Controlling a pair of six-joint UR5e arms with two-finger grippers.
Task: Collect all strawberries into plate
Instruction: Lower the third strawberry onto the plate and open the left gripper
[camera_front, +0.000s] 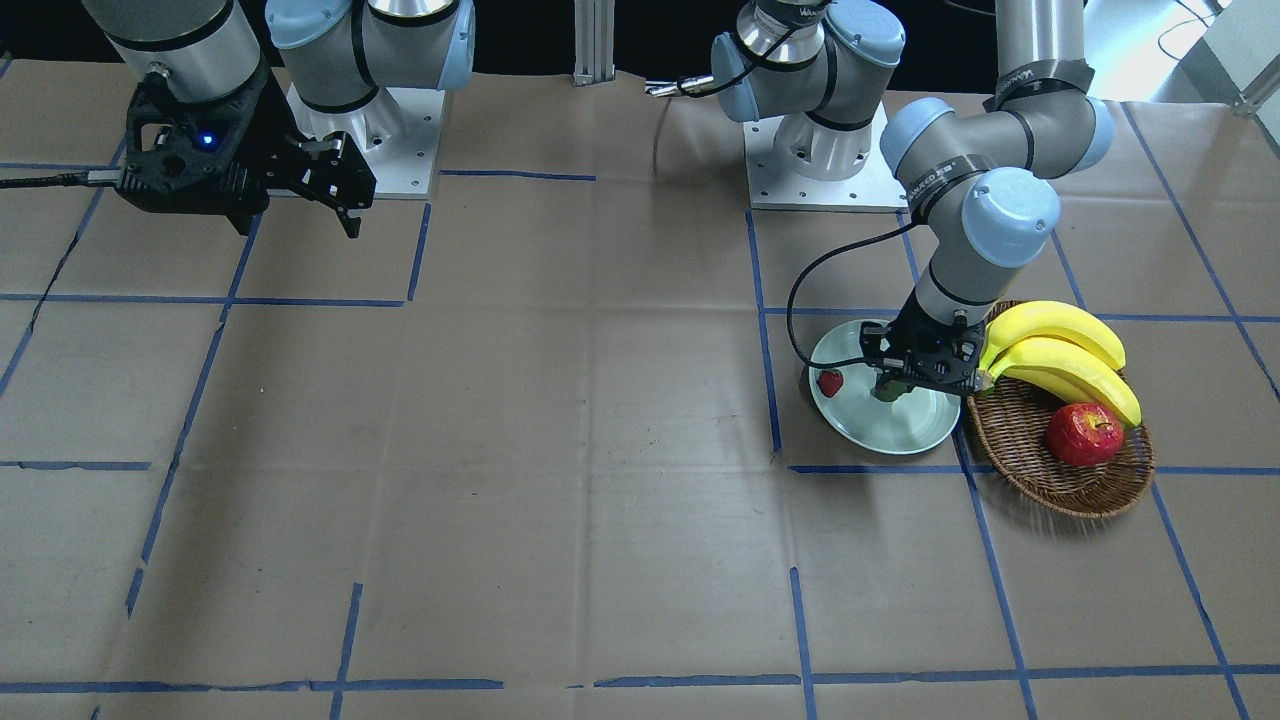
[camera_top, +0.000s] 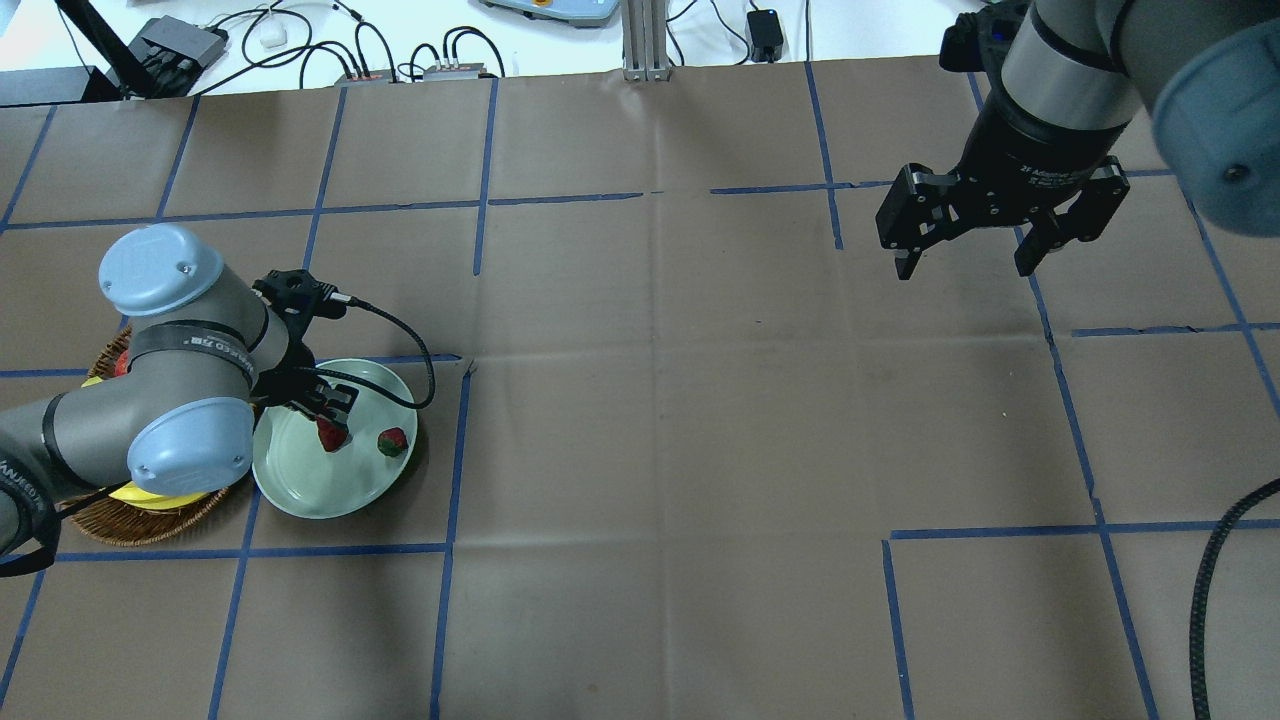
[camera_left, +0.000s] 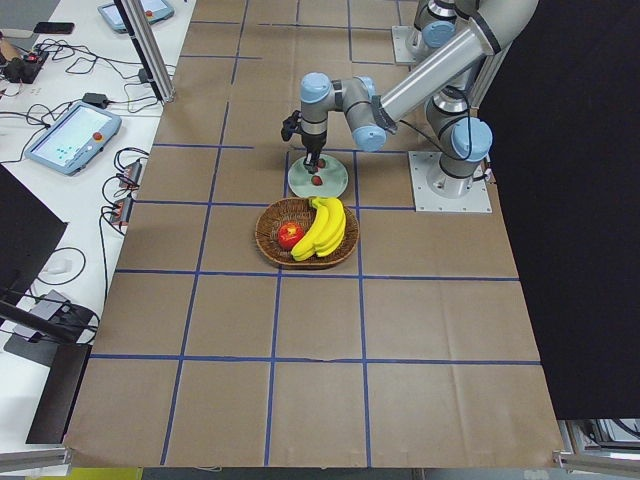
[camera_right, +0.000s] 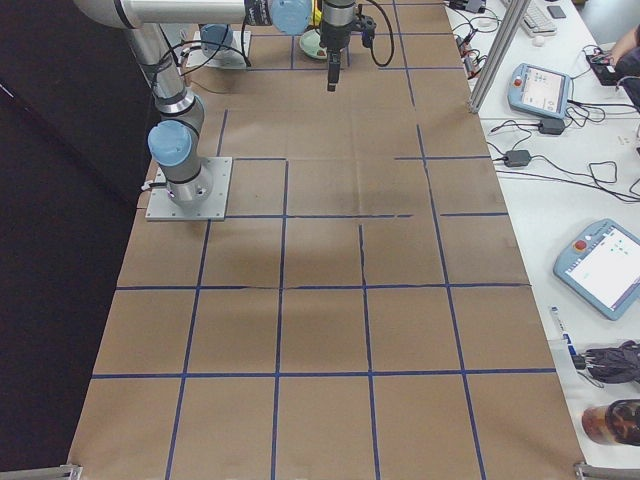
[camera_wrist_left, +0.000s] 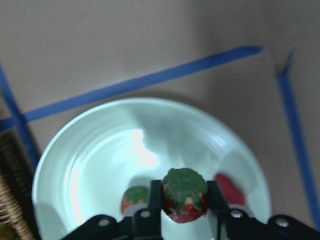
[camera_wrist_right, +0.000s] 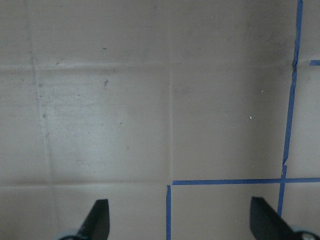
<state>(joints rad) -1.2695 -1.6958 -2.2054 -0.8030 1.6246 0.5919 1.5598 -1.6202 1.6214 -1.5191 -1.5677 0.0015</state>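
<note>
Strawberry (camera_wrist_left: 184, 197) clamped in left end effector (camera_top: 332, 426); right end effector (camera_top: 966, 268) agape over blue-taped paper (camera_top: 650, 450)

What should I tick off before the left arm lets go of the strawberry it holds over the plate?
1. Left gripper shut on the held strawberry: ok.
2. Held strawberry above the plate, inside its rim: ok.
3. Second strawberry and third strawberry lying on the plate: ok.
4. Drop spot free of the other two berries, which sit close on either side: ok.
5. Height of the held strawberry over the plate's surface: cannot tell.
6. Right gripper open and far across the table from the plate: ok.
</note>
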